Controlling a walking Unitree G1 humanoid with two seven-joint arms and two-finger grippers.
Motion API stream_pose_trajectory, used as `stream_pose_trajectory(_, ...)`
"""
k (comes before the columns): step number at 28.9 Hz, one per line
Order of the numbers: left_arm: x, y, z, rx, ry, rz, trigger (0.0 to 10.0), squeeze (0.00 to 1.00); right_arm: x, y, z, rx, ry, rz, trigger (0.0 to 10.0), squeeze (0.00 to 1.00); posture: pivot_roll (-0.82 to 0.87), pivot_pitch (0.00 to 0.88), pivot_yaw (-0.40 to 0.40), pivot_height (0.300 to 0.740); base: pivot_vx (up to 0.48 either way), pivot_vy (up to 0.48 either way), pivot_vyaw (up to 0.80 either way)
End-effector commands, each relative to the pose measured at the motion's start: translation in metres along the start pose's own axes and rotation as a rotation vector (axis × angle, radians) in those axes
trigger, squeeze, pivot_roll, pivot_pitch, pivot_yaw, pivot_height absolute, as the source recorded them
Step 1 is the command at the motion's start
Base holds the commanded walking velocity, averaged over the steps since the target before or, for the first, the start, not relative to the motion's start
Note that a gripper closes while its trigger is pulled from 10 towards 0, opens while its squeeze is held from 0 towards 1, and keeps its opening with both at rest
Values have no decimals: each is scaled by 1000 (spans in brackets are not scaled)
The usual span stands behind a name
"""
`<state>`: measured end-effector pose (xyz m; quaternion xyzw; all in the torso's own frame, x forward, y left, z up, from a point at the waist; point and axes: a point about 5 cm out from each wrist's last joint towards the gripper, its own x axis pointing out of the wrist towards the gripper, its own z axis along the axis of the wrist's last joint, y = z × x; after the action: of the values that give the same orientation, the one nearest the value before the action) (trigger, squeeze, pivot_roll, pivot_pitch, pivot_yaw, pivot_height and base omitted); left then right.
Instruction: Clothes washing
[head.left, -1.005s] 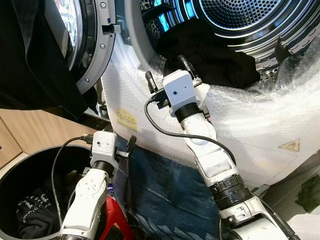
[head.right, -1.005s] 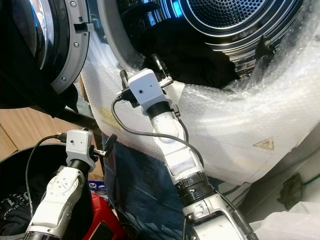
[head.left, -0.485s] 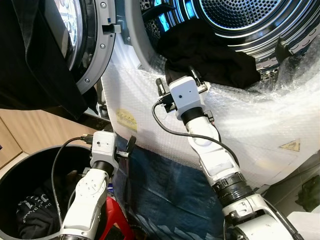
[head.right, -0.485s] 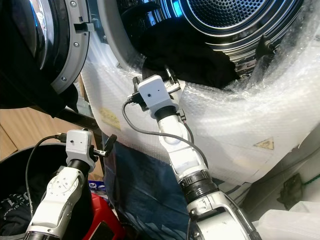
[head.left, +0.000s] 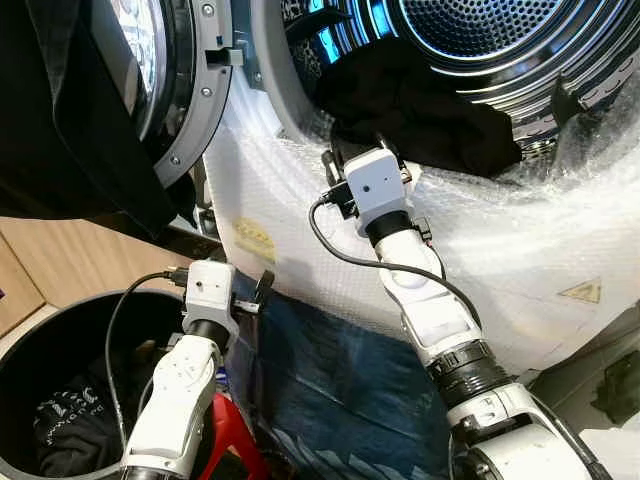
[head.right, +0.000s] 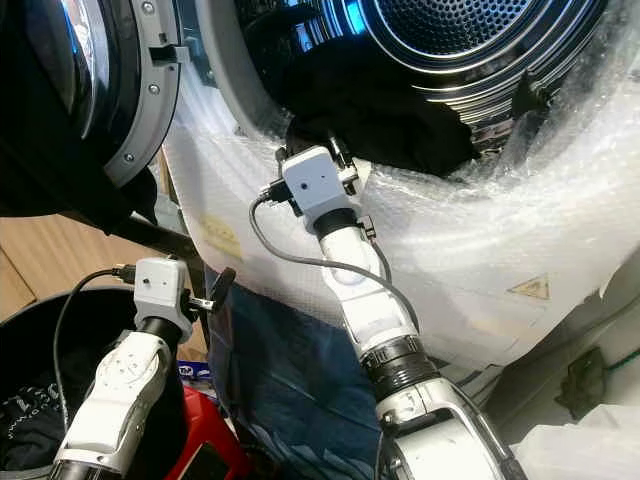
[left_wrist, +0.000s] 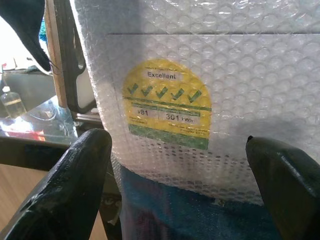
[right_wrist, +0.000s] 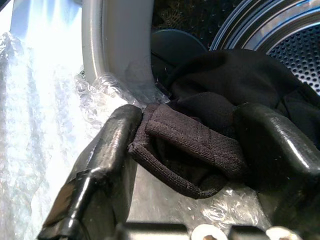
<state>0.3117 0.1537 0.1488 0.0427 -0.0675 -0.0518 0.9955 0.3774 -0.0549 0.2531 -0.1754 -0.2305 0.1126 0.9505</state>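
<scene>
The right claw (right_wrist: 185, 150) sits at the lower lip of the washing machine's opening, its two black fingers (right_wrist: 107, 165) spread to either side of a folded hem of the black garment (right_wrist: 200, 145). The wrist view shows the left-hand finger touching the hem's edge and the other pressed into the dark cloth behind it. The fingers have not met, so the claw is parted around the fabric rather than clenched on it. From the head camera the right claw (head.left: 358, 150) is mostly hidden behind its own white wrist camera, and the gap between the fingers cannot be read there. That view shows instead that the black garment (head.left: 420, 105) lies heaped in the mouth of the steel drum (head.left: 480, 30), spilling toward the front rim.

The machine's front is wrapped in bubble wrap (head.left: 520, 240), which the right wrist view also catches crumpled against the grey door seal (right_wrist: 117, 45).

The left claw (left_wrist: 180, 165) hangs lower, released, its fingers wide apart with nothing between them. Its wrist view faces a yellow energy sticker (left_wrist: 167, 102) under the bubble wrap, a detail that is small and tilted in the head view. The head camera places the left claw (head.left: 262, 290) just above a black laundry basket (head.left: 40, 350) holding dark clothes (head.left: 60, 430). The open washer door (head.left: 175, 80) stands at upper left with dark cloth draped over it.
</scene>
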Motion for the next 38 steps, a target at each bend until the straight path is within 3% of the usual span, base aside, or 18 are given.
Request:
stream_pose_trajectory(1, 2, 0, 6, 2, -16, -4, 10000, 0, 5, -12, 3, 26, 1, -40, 0, 0, -3, 16, -38, 740, 0, 0, 0)
stream_pose_trajectory(12, 2, -3, 6, -2, -15, -10, 10000, 0, 8, -13, 6, 185, 11, -42, 0, 0, -10, 28, -37, 740, 0, 0, 0)
stream_pose_trajectory(23, 2, -3, 6, -2, -17, -3, 10000, 0, 15, -26, 9, 217, 18, -73, 0, 0, -17, 37, -40, 740, 0, 0, 0)
stream_pose_trajectory(26, 3, -4, 7, -3, -17, -1, 10000, 0, 22, -32, 16, 200, 7, -67, 0, 0, -12, 34, -40, 740, 0, 0, 0)
stream_pose_trajectory(28, 2, -4, 7, -4, -21, 0, 10000, 0, 38, -49, 31, 126, -16, -78, 0, 0, -9, 26, -39, 740, 0, 0, 0)
stream_pose_trajectory(32, 3, -3, 8, 0, -22, 0, 10000, 0, 47, -61, 43, 81, -27, -80, 0, 0, -6, 24, -41, 740, 0, 0, 0)
stream_pose_trajectory(34, 4, -2, 8, 3, -25, 2, 10000, 0, 59, -80, 61, 3, -39, -90, 0, 0, -19, 15, -46, 740, 0, 0, 0)
stream_pose_trajectory(38, 5, -3, 9, 2, -27, 2, 10000, 0, 67, -93, 77, -46, -38, -92, 0, 0, -16, 10, -53, 740, 0, 0, 0)
